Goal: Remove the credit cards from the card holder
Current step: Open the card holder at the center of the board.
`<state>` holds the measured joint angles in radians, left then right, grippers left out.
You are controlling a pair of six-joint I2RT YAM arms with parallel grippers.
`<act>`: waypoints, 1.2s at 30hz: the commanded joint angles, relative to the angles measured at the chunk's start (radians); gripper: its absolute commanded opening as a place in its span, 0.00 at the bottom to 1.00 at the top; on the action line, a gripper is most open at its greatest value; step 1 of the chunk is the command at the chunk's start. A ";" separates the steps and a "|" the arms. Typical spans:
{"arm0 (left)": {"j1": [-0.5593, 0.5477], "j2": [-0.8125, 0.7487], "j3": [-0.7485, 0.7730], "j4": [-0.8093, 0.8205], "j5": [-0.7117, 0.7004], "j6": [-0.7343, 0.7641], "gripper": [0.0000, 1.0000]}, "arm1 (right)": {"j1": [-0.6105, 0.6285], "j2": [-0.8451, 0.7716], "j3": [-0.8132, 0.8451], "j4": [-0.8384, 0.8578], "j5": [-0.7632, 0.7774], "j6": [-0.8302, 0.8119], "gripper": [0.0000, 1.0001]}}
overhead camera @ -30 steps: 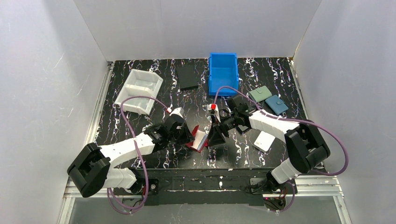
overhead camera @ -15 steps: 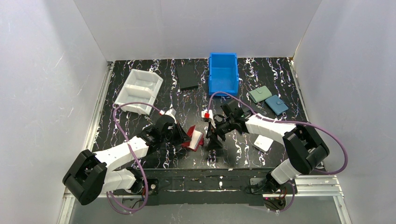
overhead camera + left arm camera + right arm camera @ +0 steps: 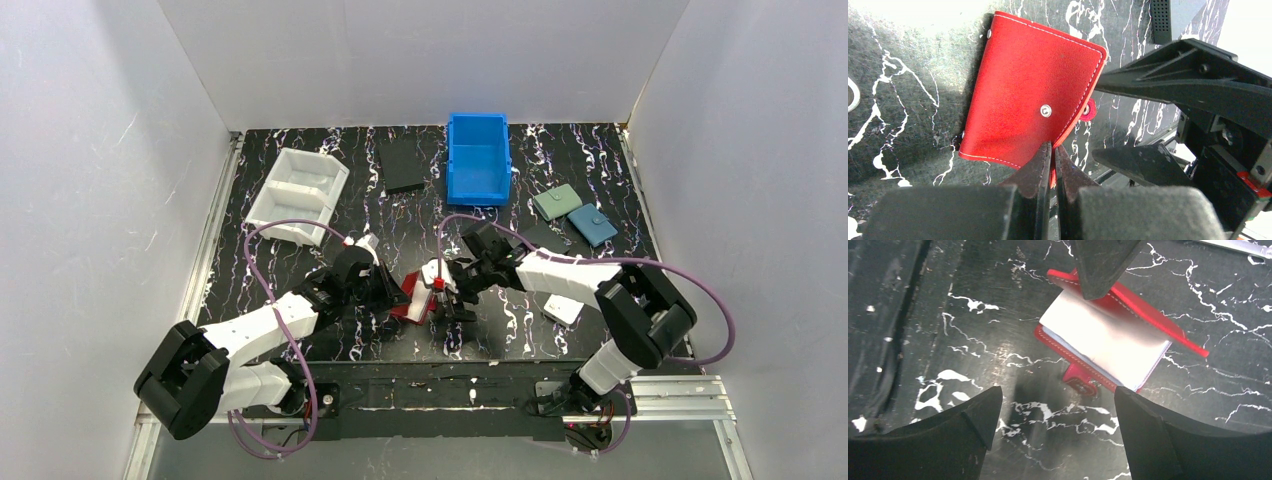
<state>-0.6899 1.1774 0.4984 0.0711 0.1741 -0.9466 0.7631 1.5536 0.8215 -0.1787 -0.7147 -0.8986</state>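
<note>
**A:** What's on the surface (image 3: 520,345)?

**B:** Both arms meet near its front middle, over the card holder (image 3: 1033,75). The holder lies there half open, with one red cover lifted.

**A:** Who has hold of it?

**B:** The left pincer (image 3: 1052,148) is clamped on the edge of the raised cover and props the fold open. The right pincer (image 3: 1058,397) hangs just above with its fingers spread wide, gripping nothing.

**A:** And the credit cards?

**B:** None is out that I can see. The right wrist view shows a pale face inside the holder, but I can't tell whether it's a card or pocket lining. The snap tab (image 3: 1079,381) is unfastened and lies at the holder's edge.

**A:** So which step is this?

**B:** I'd say the holder is opened and no card has been pulled yet. Next, the right pincer needs to come down, narrow onto a card edge alone, and slide it out along the pocket. The left one has to keep the cover firm meanwhile.
</note>
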 commanded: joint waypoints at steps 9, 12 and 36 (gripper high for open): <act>0.010 -0.028 -0.006 -0.027 0.027 0.004 0.00 | 0.045 0.055 0.100 -0.186 0.034 -0.262 0.46; 0.016 -0.027 -0.001 -0.038 0.025 0.012 0.00 | 0.045 0.054 0.100 -0.195 0.107 -0.287 0.33; 0.075 0.008 0.012 -0.061 0.065 0.061 0.00 | 0.077 0.037 0.079 -0.172 0.184 -0.305 0.13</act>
<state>-0.6353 1.1831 0.5003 0.0513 0.2344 -0.9146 0.8337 1.6054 0.8879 -0.3325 -0.4961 -1.1603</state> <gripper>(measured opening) 0.019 0.172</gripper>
